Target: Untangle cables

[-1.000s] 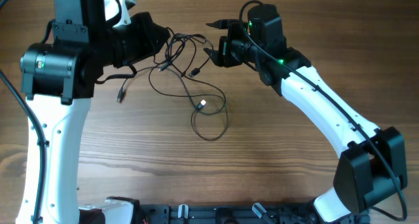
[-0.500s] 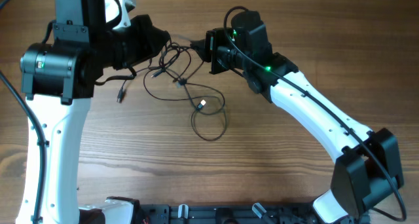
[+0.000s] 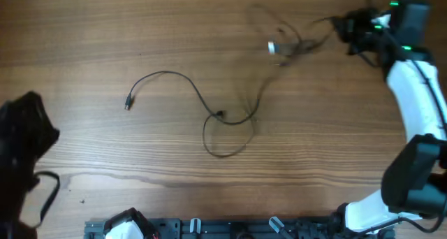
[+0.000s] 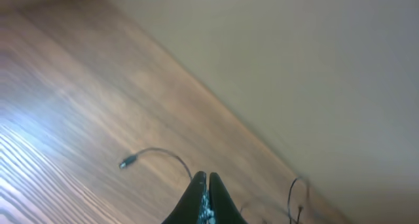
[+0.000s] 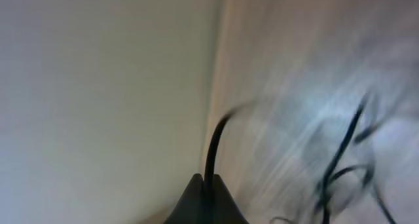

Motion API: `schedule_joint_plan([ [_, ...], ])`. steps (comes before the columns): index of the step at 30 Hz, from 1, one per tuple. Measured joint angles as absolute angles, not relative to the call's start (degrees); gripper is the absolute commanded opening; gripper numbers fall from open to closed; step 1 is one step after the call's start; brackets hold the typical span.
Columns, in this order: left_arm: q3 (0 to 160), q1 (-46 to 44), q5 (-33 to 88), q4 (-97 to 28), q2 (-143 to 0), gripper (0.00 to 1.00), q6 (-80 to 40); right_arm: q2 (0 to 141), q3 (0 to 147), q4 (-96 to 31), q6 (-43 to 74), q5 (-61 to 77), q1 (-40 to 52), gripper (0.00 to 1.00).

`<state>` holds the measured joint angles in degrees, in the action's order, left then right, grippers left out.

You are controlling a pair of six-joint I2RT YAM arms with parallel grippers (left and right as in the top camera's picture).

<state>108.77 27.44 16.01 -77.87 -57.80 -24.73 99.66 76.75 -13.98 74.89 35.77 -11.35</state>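
The cables (image 3: 183, 82) lie on the wooden counter (image 3: 84, 43) in two runs.

- **First run:** a thin dark wire starts at a small plug (image 3: 128, 103) well left of the loop (image 3: 225, 138). It arcs over and drops into that loop, which lies flat near the counter's middle.
- **Second run:** a blurred strand leaves the loop's right side and climbs up and right to a pale silvery plug (image 3: 274, 47). From there it runs on to the right fingers (image 3: 347, 26), far up and right of the loop.

Right arm (image 3: 412, 85): the white link reaches from the base, low and right of the loop, to the counter's far right corner. The wrist is turned back toward the loop, and a green light (image 3: 394, 3) shows on it. In the wrist view the right fingers (image 5: 205, 185) are together, clamped on a dark cable (image 5: 213, 142) that rises from between the tips. Further strands (image 5: 347, 145) are blurred beside it.

Left arm (image 3: 24, 138): a dark mass at the counter's edge, well left of the loop. The left fingers (image 4: 206, 188) are pressed together with nothing between them. The plug end of a wire (image 4: 126, 162) lies beyond them on the counter.
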Motion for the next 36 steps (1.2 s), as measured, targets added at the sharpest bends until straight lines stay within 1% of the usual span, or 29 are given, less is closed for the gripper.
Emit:
schedule_joint_plan([
  [1, 109.0, 27.8, 16.7, -78.0, -57.6, 0.04, -24.5, 99.7, 76.8, -14.0, 72.2, 38.1, -12.5, 0.04],
  [3, 109.0, 27.8, 18.7, -78.0, -59.8, 0.04, -24.2, 99.7, 76.8, -14.0, 69.1, 40.6, -12.0, 0.04],
  [4, 108.9, 27.6, 20.0, -77.7, -61.8, 0.04, -24.0, 99.7, 76.8, -13.6, 66.9, 41.8, -10.5, 0.25],
  [5, 108.7, 27.0, 21.5, -77.3, -64.4, 0.04, -23.3, 99.7, 76.8, -12.5, 64.9, 42.6, -9.0, 0.98],
  [6, 108.7, 26.9, 23.0, -76.9, -65.0, 0.04, -22.7, 99.7, 76.6, -9.8, 61.9, 43.8, -7.3, 1.00],
  [7, 108.1, 25.2, 24.9, -76.7, -69.6, 0.04, -21.6, 99.7, 76.6, -5.6, 56.8, 45.5, -4.6, 0.99],
  [8, 107.7, 23.4, 26.5, -76.6, -72.2, 0.04, -20.5, 99.7, 76.6, -5.2, 56.0, 45.8, -4.1, 0.99],
  [9, 107.5, 21.8, 27.3, -76.4, -73.6, 0.04, -19.9, 99.7, 76.7, -4.2, 47.8, 47.2, -0.3, 1.00],
  [11, 107.3, 19.0, 28.9, -76.1, -75.2, 0.04, -18.2, 99.7, 77.0, -10.0, 37.1, 46.2, 3.7, 0.99],
  [12, 107.3, 18.1, 29.1, -75.8, -75.2, 0.04, -17.6, 99.7, 77.3, -15.1, 32.8, 43.7, 5.8, 1.00],
  [13, 107.3, 17.5, 29.3, -75.1, -75.0, 0.04, -17.2, 99.6, 77.3, -21.2, 29.1, 37.6, 8.4, 1.00],
  [14, 107.3, 16.9, 29.3, -74.5, -74.8, 0.04, -16.8, 99.7, 77.4, -26.2, 28.2, 29.7, 11.2, 1.00],
  [16, 107.3, 16.0, 29.3, -73.7, -74.7, 0.04, -16.6, 99.8, 77.1, -38.5, 36.4, 5.0, 17.8, 1.00],
  [18, 107.3, 15.7, 29.3, -73.9, -74.7, 0.04, -16.5, 99.8, 77.0, -42.2, 45.5, -10.0, 20.3, 1.00],
  [22, 107.3, 15.7, 29.3, -75.5, -74.7, 0.04, -16.5, 99.8, 77.0, -39.3, 54.0, -23.1, 19.4, 1.00],
  [25, 107.3, 15.7, 29.3, -77.1, -74.7, 0.04, -15.5, 99.8, 77.0, -36.7, 56.3, -26.1, 17.1, 0.99],
  [27, 107.3, 15.7, 29.3, -77.7, -74.7, 0.04, -15.2, 99.8, 77.0, -36.3, 59.5, -25.8, 14.2, 0.98],
  [29, 107.3, 15.7, 29.3, -78.2, -74.7, 0.04, -15.1, 100.1, 77.1, -35.8, 63.4, -23.8, 9.3, 0.94],
  [31, 107.3, 15.7, 29.3, -78.6, -74.7, 0.04, -15.0, 102.1, 77.7, -35.2, 65.9, -19.5, 4.7, 0.94],
  [32, 107.3, 15.7, 29.3, -78.8, -74.7, 0.04, -14.6, 103.7, 77.9, -35.1, 66.8, -17.2, 2.6, 0.95],
  [33, 107.3, 15.7, 29.3, -79.4, -74.7, 0.04, -14.1, 106.2, 77.9, -35.9, 68.8, -14.0, 0.0, 0.99],
  [36, 107.3, 15.7, 29.2, -80.1, -74.7, 0.04, -13.6, 111.2, 77.9, -38.1, 78.3, -8.8, -2.1, 1.00],
])
